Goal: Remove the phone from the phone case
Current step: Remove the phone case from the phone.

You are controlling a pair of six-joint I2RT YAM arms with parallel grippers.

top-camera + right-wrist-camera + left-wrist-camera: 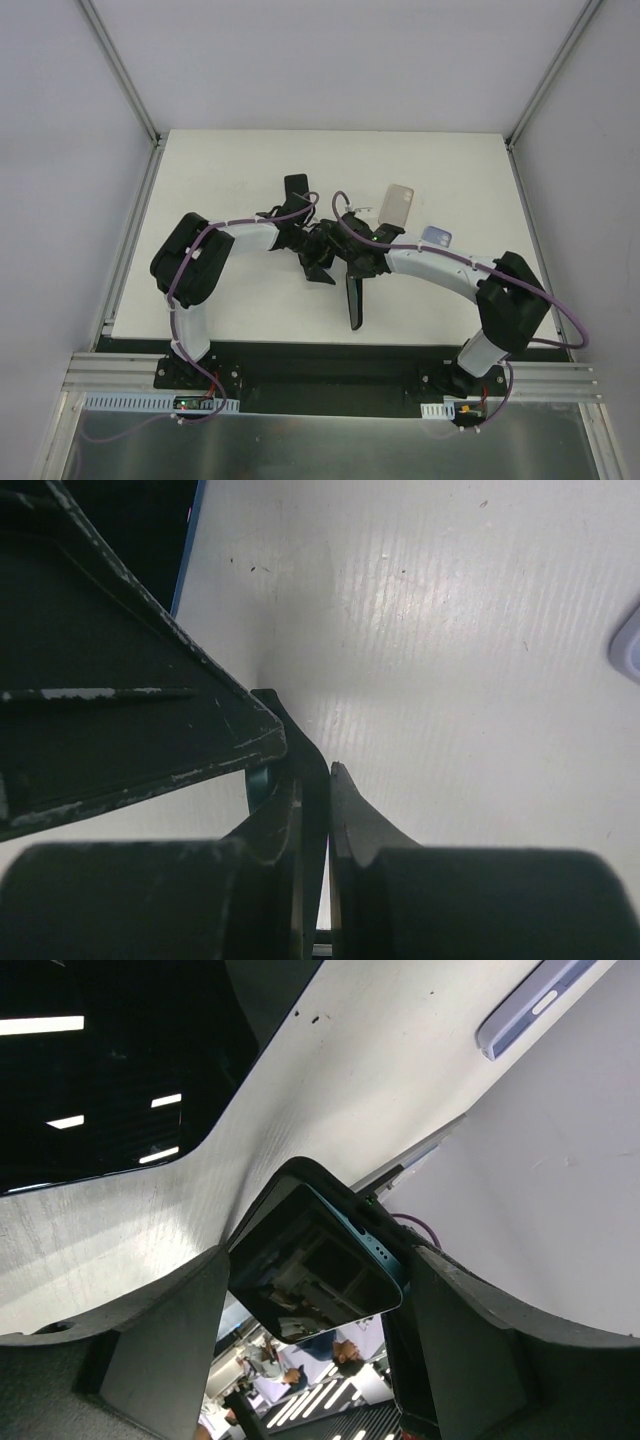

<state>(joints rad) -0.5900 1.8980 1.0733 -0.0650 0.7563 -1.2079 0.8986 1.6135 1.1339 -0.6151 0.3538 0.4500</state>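
Observation:
A phone [305, 1270] with a dark screen and a blue edge sits between my left gripper's [320, 1300] fingers [165, 1345], which are not closed on it. Its black phone case [300, 1172] wraps the far corner and the right side. In the right wrist view my right gripper [318, 780] is shut on the thin black rim of the case [308, 742], with a sliver of the phone's teal edge [258, 780] beside it. From above, both grippers [318, 255] [350, 262] meet over mid-table, and the cased phone [354, 300] hangs edge-on below them.
Another black phone [296, 190] [100, 1060] lies flat behind the left gripper. A beige case [399, 205] and a lavender one [437, 236] [530, 1005] lie to the right on the white table [230, 160]. Grey walls enclose three sides.

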